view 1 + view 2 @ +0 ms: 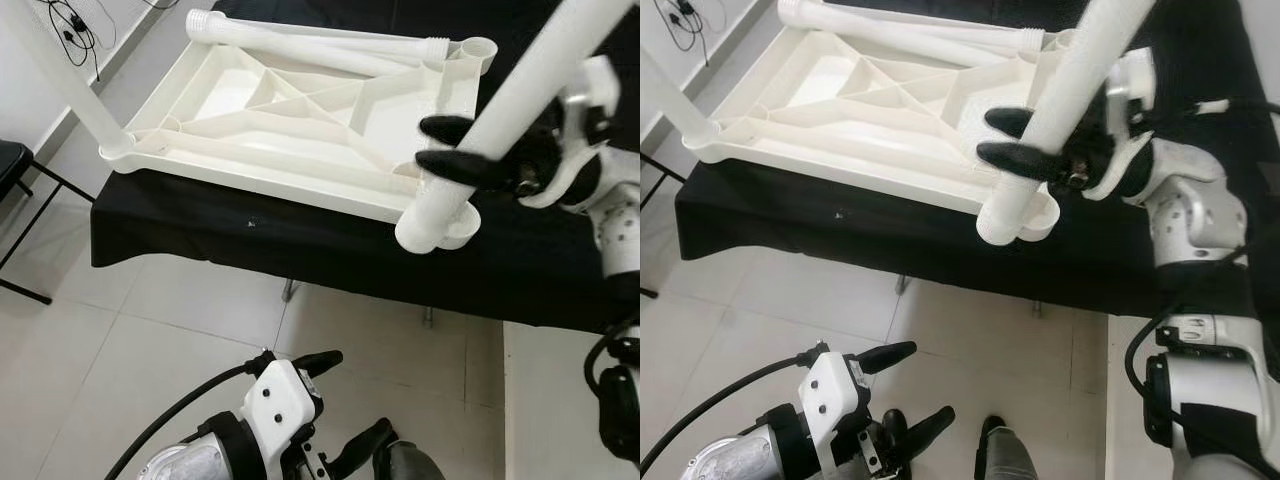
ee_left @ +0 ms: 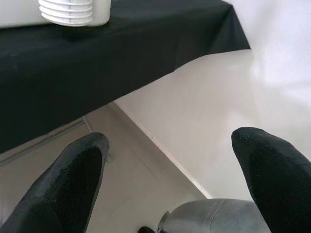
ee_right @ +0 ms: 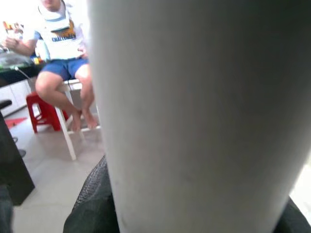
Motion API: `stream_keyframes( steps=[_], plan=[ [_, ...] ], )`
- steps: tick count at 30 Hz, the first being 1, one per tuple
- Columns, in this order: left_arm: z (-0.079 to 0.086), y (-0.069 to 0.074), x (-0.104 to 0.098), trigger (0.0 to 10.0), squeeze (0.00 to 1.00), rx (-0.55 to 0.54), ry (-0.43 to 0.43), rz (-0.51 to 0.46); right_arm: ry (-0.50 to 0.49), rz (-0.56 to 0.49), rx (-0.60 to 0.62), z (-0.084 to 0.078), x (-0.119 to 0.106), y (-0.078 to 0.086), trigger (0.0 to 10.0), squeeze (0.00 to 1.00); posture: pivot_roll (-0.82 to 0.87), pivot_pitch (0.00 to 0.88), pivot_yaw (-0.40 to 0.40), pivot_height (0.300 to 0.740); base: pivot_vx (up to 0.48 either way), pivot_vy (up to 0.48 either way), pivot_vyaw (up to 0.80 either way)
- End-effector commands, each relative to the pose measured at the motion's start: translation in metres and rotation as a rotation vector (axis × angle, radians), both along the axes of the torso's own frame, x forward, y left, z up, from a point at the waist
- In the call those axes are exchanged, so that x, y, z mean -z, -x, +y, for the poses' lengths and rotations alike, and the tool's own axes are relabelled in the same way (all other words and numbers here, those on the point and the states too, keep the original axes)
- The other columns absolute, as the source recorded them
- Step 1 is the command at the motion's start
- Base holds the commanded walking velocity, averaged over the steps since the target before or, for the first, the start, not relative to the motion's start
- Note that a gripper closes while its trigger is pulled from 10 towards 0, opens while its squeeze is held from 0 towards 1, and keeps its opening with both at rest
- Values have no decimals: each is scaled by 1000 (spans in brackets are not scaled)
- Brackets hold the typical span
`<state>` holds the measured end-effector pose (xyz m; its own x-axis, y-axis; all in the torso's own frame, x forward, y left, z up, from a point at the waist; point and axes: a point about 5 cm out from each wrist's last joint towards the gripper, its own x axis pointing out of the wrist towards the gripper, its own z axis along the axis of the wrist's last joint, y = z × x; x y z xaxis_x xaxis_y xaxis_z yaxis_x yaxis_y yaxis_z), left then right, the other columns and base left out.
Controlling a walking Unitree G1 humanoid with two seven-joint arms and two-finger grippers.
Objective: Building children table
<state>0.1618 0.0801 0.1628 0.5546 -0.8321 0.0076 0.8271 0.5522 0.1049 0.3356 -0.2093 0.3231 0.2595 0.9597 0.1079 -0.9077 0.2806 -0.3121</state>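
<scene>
— Right gripper (image 1: 447,146)?
— I log it clamped on a white leg (image 1: 520,95), its foot at the upturned tabletop's (image 1: 300,125) near-right socket (image 1: 455,228). Wrist view adds a seated person (image 3: 60,63).
— Left gripper (image 2: 170,170)?
— Fingers spread, empty, above the floor (image 1: 180,320).

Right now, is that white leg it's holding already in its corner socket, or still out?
Out. The right hand holds the table leg tilted, its lower end beside the corner socket.
</scene>
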Motion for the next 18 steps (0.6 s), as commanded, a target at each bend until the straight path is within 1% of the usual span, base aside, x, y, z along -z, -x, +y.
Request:
stream_keyframes(
  steps=[1,7,8,9,10,12,13,14,15,16,18],
  plan=[
    [-1,5,0,10000,0,5,-2,-2,32,-32,39,-6,-4,-1,10000,0,121,395,42,740,0,0,0],
    [-2,6,0,10000,0,1,2,0,24,-38,42,-12,-11,-1,10000,0,119,399,42,740,0,0,0],
    [-2,6,-1,10000,0,1,2,1,-47,-44,6,-16,-22,4,10000,0,122,399,41,740,0,0,0],
    [-2,7,-1,10000,0,1,2,1,-96,-38,-35,-19,-28,8,10000,0,122,399,41,740,0,0,0],
    [-2,7,-1,10000,0,1,2,1,-96,-38,-35,-19,-28,8,10000,0,122,399,41,740,0,0,0],
    [-2,7,0,10000,0,0,1,0,-164,-40,-96,-23,-38,14,10000,0,121,399,42,740,0,0,0],
    [-2,7,0,10000,0,0,1,0,-164,-40,-96,-23,-38,14,10000,0,121,399,42,740,0,0,0],
    [-2,7,0,10000,0,-1,1,-1,-204,-46,-122,-24,-44,17,10000,0,120,399,42,740,0,0,0],
    [-2,7,0,10000,0,-1,1,-1,-204,-46,-122,-24,-44,17,10000,0,120,399,42,740,0,0,0],
    [-1,7,0,10000,0,-2,0,-1,-238,-65,-125,-26,-50,17,10000,0,120,399,42,740,0,0,0],
    [-1,7,0,10000,0,-3,1,-1,-236,-81,-109,-27,-53,16,10000,0,119,396,41,740,0,0,0]
  ],
)
